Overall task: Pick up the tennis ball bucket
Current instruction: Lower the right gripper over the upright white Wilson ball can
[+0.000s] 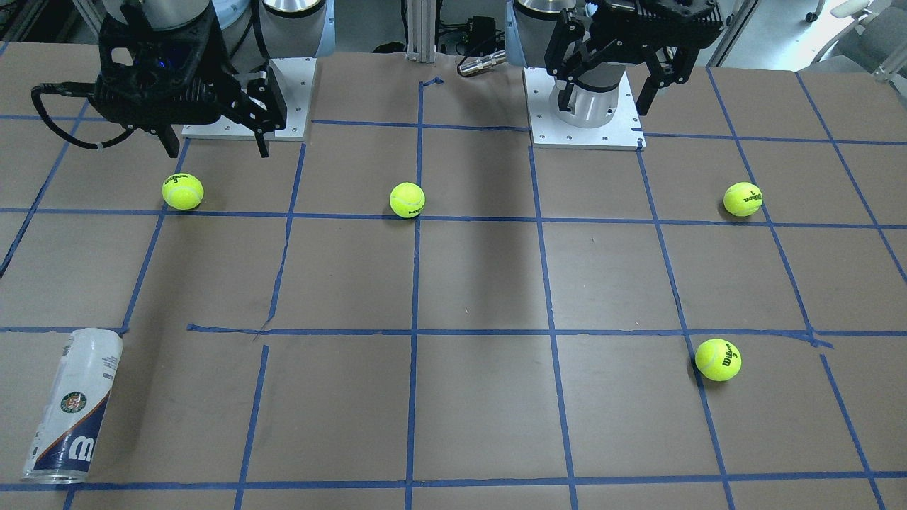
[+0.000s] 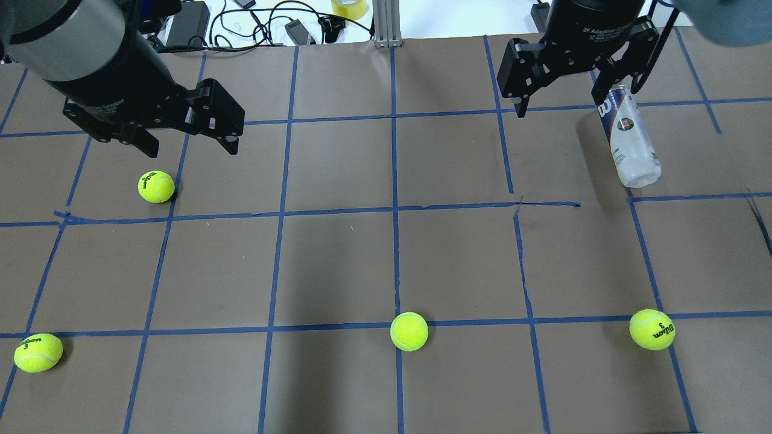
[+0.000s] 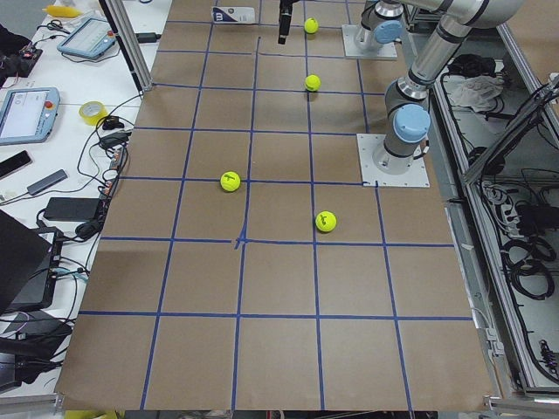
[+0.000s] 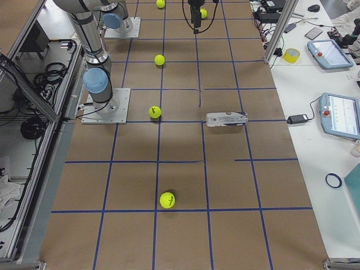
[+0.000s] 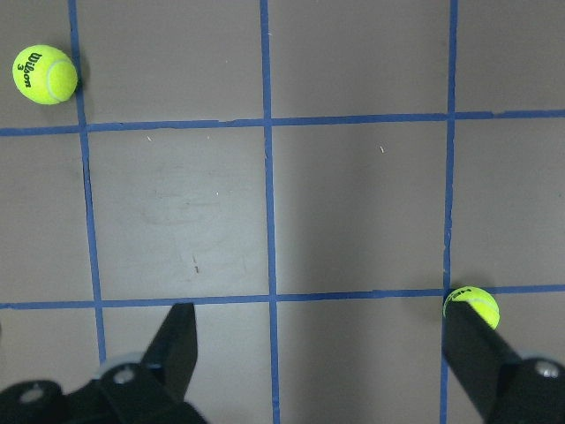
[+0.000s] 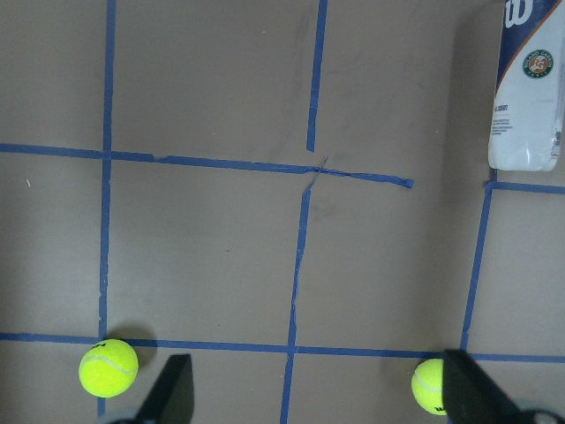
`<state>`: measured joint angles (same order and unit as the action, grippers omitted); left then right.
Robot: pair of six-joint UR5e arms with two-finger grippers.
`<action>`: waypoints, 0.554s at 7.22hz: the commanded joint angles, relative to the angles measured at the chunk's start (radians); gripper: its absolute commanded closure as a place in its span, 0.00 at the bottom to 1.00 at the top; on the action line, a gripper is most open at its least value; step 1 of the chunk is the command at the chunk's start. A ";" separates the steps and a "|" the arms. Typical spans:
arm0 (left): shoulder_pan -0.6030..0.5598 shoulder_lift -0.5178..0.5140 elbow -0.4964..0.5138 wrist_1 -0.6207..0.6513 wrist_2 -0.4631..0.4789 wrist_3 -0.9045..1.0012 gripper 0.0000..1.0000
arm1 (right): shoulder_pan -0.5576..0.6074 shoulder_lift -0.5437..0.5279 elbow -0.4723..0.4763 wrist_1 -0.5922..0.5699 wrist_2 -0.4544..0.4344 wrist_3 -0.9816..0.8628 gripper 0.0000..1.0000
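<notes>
The tennis ball bucket (image 2: 628, 140) is a clear can with a white label and a navy band. It lies on its side on the brown table, at the far right from the robot. It also shows in the front view (image 1: 71, 407), the right wrist view (image 6: 527, 97) and the right side view (image 4: 226, 118). My right gripper (image 2: 561, 107) is open and empty, held high above the table and apart from the bucket; it also shows in the front view (image 1: 218, 150) and the right wrist view (image 6: 318, 389). My left gripper (image 2: 192, 147) is open and empty, held high over the left side (image 5: 327, 340).
Several yellow-green tennis balls lie on the blue-taped table: one under the left gripper (image 2: 156, 186), one near left (image 2: 38, 352), one near centre (image 2: 409, 331), one near right (image 2: 652, 329). Cables and a tape roll (image 2: 348, 7) lie past the far edge.
</notes>
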<state>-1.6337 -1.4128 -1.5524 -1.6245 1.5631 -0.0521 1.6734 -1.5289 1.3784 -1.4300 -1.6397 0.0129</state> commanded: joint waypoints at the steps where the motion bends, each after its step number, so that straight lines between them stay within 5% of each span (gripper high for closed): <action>1: 0.000 0.000 0.000 0.000 0.000 0.002 0.00 | -0.030 -0.007 0.007 0.009 0.001 0.001 0.00; 4: -0.002 0.000 0.000 0.000 0.000 0.000 0.00 | -0.061 -0.002 0.007 0.005 0.001 -0.001 0.00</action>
<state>-1.6339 -1.4128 -1.5524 -1.6249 1.5631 -0.0513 1.6187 -1.5336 1.3850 -1.4216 -1.6390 0.0127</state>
